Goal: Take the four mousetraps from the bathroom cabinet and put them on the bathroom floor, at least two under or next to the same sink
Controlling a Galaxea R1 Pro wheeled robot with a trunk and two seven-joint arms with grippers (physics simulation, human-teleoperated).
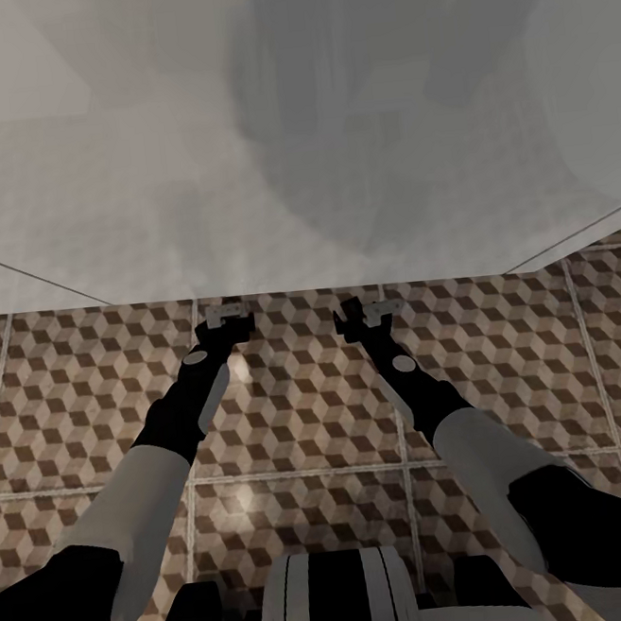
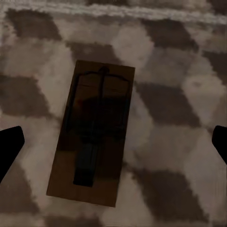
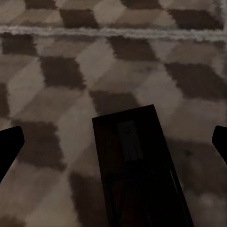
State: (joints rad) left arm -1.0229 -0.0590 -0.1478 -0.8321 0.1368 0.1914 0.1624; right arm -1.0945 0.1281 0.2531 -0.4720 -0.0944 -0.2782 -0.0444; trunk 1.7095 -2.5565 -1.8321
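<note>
Under the pale white overhang, prob. the sink unit, both arms are reaching low over the bathroom floor (image 1: 302, 416). Left gripper (image 2: 113, 142) is hanging w/ fingers wide, a mousetrap (image 2: 92, 135) lying flat on the tiles between them, untouched. Right gripper (image 3: 113, 142), also spread wide, is hovering over a second mousetrap (image 3: 137, 165), likewise flat. Both seem set there to satisfy the near-sink requirement.

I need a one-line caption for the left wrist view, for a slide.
A mousetrap lies flat on the cube-patterned bathroom floor, between the open fingers of the left gripper.
</note>
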